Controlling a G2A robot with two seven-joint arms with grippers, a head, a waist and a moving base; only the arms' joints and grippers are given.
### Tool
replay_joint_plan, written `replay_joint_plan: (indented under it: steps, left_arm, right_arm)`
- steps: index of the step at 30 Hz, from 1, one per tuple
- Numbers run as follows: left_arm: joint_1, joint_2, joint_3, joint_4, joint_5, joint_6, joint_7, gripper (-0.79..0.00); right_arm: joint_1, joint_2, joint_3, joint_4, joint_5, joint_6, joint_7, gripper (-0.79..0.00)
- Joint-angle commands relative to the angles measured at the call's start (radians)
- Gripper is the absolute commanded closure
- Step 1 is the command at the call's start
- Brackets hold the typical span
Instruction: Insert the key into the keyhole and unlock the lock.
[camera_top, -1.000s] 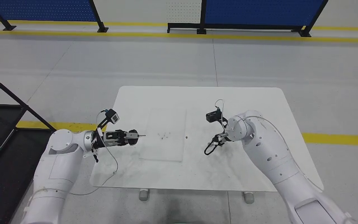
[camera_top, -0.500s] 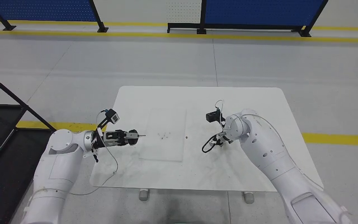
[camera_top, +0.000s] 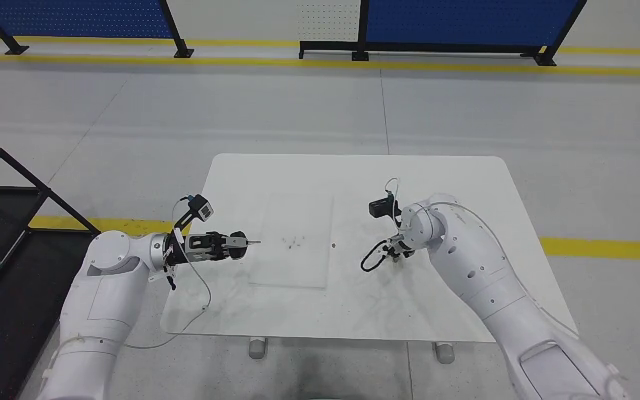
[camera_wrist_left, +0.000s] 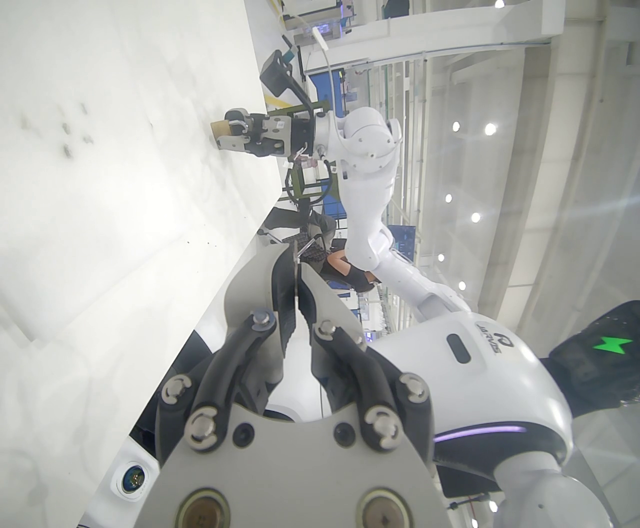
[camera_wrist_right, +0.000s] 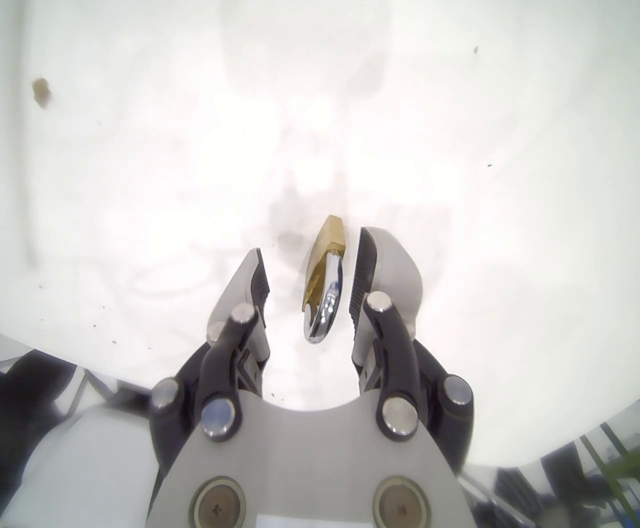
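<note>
Over the table's left edge, the left gripper (camera_top: 240, 242) lies level and points right, its fingers pressed together on the key (camera_wrist_left: 298, 257), whose thin tip sticks out toward the middle. Ahead of it a pale sheet (camera_top: 290, 250) with a few dark specks lies flat on the white table (camera_top: 440, 180). To the right, the right gripper (camera_wrist_right: 311, 246) is low over the tabletop. Its fingers are spread, and the brass lock (camera_wrist_right: 326, 245) with its shiny shackle sits between them, closer to one finger.

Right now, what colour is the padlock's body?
Brass-gold padlock body, silver shackle; clearest in the right wrist view.
</note>
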Motion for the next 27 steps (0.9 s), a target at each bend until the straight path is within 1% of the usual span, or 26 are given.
replay_joint_plan:
  steps: [1,2,4,5,7,8,9,10,11,15,19,23,27]
  left_arm:
    - [0.0,0.0,0.0,0.0,0.0,0.0,0.0,0.0]
    - [0.0,0.0,0.0,0.0,0.0,0.0,0.0,0.0]
    - [0.0,0.0,0.0,0.0,0.0,0.0,0.0,0.0]
    - [0.0,0.0,0.0,0.0,0.0,0.0,0.0,0.0]
    - [0.0,0.0,0.0,0.0,0.0,0.0,0.0,0.0]
    - [0.0,0.0,0.0,0.0,0.0,0.0,0.0,0.0]
    - [0.0,0.0,0.0,0.0,0.0,0.0,0.0,0.0]
    - [0.0,0.0,0.0,0.0,0.0,0.0,0.0,0.0]
    - [0.0,0.0,0.0,0.0,0.0,0.0,0.0,0.0]
    - [0.0,0.0,0.0,0.0,0.0,0.0,0.0,0.0]
    - [0.0,0.0,0.0,0.0,0.0,0.0,0.0,0.0]
    - [0.0,0.0,0.0,0.0,0.0,0.0,0.0,0.0]
    - [0.0,0.0,0.0,0.0,0.0,0.0,0.0,0.0]
  right_arm:
    - [0.001,-0.001,0.0,0.005,0.001,-0.003,-0.001,-0.302]
    - [0.002,-0.001,0.001,0.009,0.002,-0.003,-0.002,-0.283]
    - [0.002,-0.002,0.001,0.015,0.005,-0.005,-0.003,-0.286]
    - [0.003,-0.003,0.002,0.019,0.007,-0.007,-0.004,-0.274]
    - [0.005,-0.004,0.001,0.024,0.005,-0.008,-0.006,-0.222]
    - [0.006,-0.004,0.001,0.026,0.006,-0.009,-0.006,-0.185]
    - [0.007,-0.005,0.001,0.027,0.006,-0.009,-0.005,-0.114]
    - [0.007,-0.005,0.001,0.029,0.007,-0.008,-0.005,-0.015]
    - [0.008,-0.006,0.001,0.03,0.007,-0.007,-0.006,0.0]
    - [0.009,-0.007,0.003,0.031,0.009,-0.007,-0.004,0.0]
    - [0.004,0.0,0.05,0.019,0.066,-0.01,-0.016,0.0]
    - [-0.014,0.022,0.155,0.001,0.176,-0.014,-0.018,0.0]
    - [-0.069,0.048,0.281,-0.035,0.331,-0.072,-0.031,0.0]
